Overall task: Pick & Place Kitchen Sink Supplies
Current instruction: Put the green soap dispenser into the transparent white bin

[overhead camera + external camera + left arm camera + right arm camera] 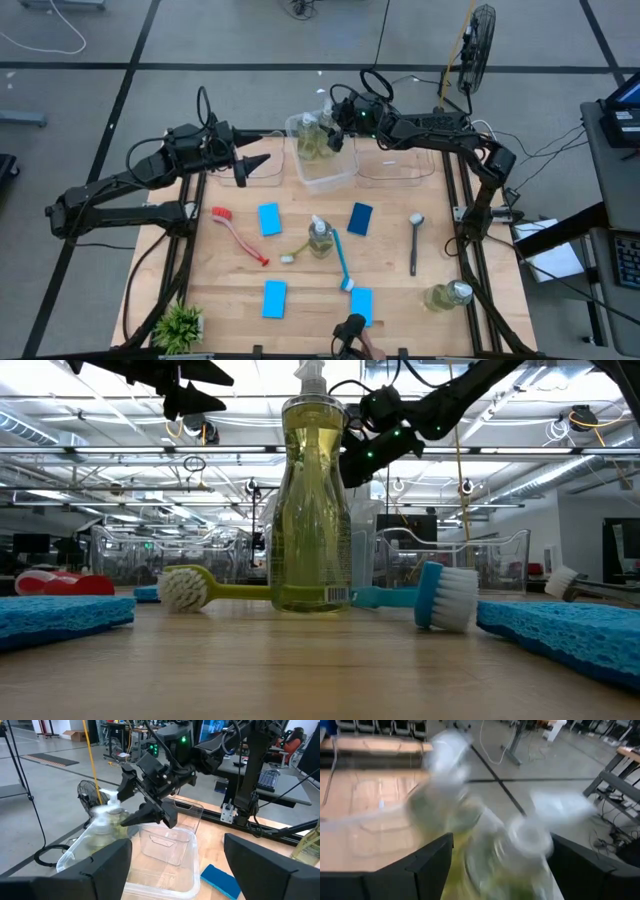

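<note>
Two pump bottles of yellow-green liquid stand in the middle clear bin. My right gripper hovers open just above and beside their pump tops. My left gripper waits open over the table's far left. A third bottle stands upright mid-table. Another bottle stands upright at the near right. Several blue sponges lie flat. Red, yellow-green, blue and dark grey brushes lie on the wood.
A second clear bin stands to the right of the middle one, and another bin lies under my left gripper. A small potted plant sits at the near left corner. Bare wood shows at the near left, between the plant and the sponges.
</note>
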{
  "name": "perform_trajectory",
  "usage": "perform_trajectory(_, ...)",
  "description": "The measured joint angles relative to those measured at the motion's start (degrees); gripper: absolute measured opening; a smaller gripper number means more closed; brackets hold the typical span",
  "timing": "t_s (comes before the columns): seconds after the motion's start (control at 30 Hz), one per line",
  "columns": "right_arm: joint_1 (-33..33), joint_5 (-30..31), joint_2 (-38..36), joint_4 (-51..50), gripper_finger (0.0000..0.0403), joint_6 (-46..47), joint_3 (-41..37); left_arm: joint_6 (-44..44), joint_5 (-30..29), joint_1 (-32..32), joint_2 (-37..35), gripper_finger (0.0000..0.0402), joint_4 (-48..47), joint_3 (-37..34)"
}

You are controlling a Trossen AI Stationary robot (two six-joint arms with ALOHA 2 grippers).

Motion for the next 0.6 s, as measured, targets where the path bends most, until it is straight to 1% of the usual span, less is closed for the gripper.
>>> perform_trajectory(0.23, 0.0, 0.3, -0.1, -1.3, 0.0295, -1.1, 0.0, 0.0, 0.0, 0.0, 0.0, 0.0303, 0.0, 0.0)
perform_trajectory(0.37, 0.2, 2.0, -0.2, -1.2, 0.0295, -3.7, 0.0, 0.0, 0.0, 0.0, 0.0, 0.0309, 0.0, 0.0)
perform_trajectory(0.6, 0.2, 2.0, -0.2, -1.9, 0.0295, -4.9, 0.0, 0.0, 0.0, 0.0, 0.0, 0.0324, 0.0, 0.0)
